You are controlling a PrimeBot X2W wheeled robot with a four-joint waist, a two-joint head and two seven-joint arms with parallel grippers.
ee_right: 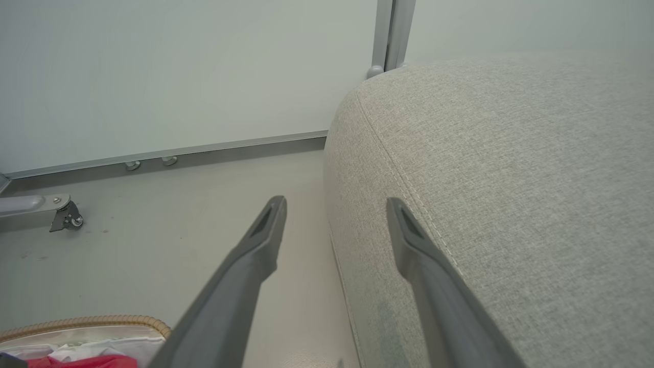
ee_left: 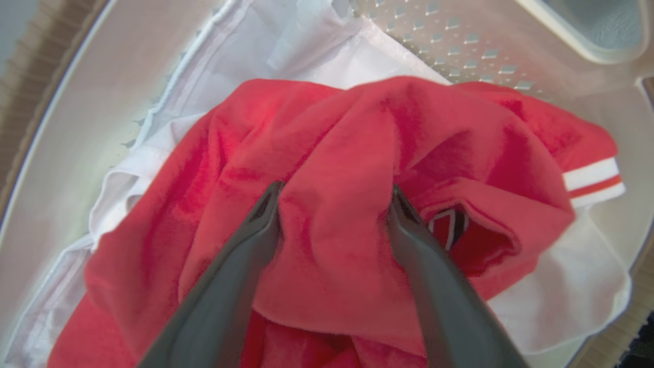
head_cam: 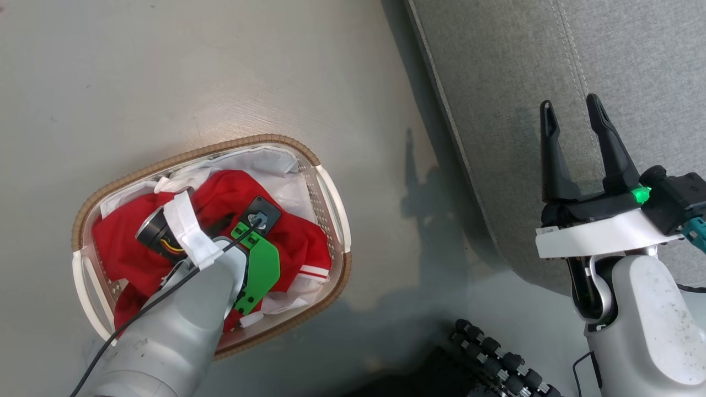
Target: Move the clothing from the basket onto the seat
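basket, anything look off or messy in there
The liner is askew: it lies loose and bunched inside the basket under the crumpled clothing, not over the rim, leaving the perforated wall bare. Nothing has spilled out.
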